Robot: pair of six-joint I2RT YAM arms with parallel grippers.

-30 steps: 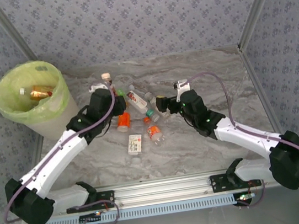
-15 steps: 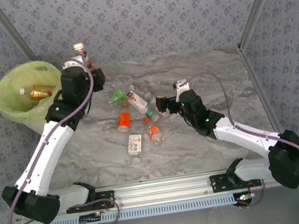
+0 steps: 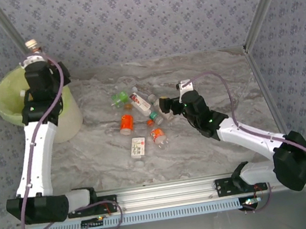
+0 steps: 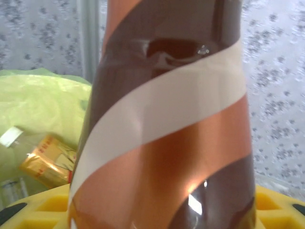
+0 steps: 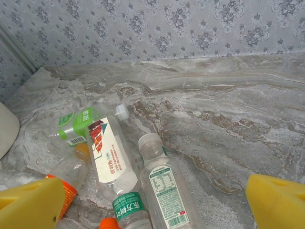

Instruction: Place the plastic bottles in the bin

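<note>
one brown-and-copper striped bottle (image 4: 167, 133) is clamped in the left gripper (image 3: 35, 56), over the far rim of the one bin (image 3: 69, 116). one gold-labelled bottle (image 4: 47, 161) lies inside. at least six bottles (image 3: 126, 123) lie clustered on the table (image 3: 204, 73), with the right gripper (image 3: 166, 106) gaping wide beside them.

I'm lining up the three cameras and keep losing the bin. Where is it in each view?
Top external: the bin stands at far left, partly covered by the left arm.
Left wrist: its green liner shows left of the brown-striped bottle.
Right wrist: probably the white curve at the left edge.
Shared landmark: the patterned wall.
</note>
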